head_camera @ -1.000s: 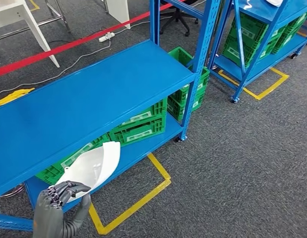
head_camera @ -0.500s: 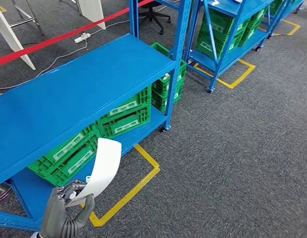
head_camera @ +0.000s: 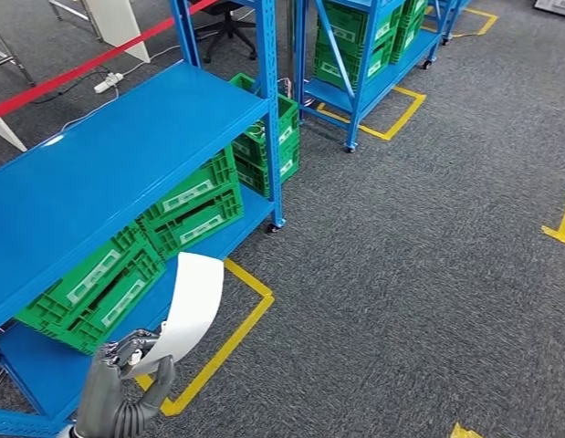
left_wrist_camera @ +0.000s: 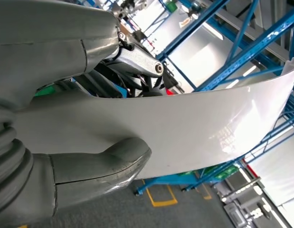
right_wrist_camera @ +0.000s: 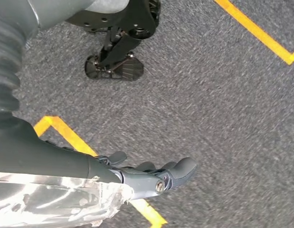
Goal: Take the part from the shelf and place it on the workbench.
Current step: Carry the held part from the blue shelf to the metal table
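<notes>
The part is a thin, curved white panel (head_camera: 191, 306). My left hand (head_camera: 120, 388) grips its lower end at the bottom left of the head view, and the panel stands up from the hand in front of the blue shelf (head_camera: 93, 173). In the left wrist view the thumb (left_wrist_camera: 102, 164) presses on the near face of the white panel (left_wrist_camera: 195, 128), with the darker fingers behind it. My right hand (right_wrist_camera: 152, 175) hangs over the grey carpet with its fingers stretched out and nothing in them.
Green crates (head_camera: 190, 205) sit on the shelf's lower level. A second blue rack (head_camera: 355, 55) with green crates stands further back. Yellow floor tape (head_camera: 224, 342) marks the shelf's bay. Grey carpet stretches to the right.
The whole picture has slid left, so the camera has turned right. The shelf now lies further left and more carpet shows. The panel stays upright in my left hand.
</notes>
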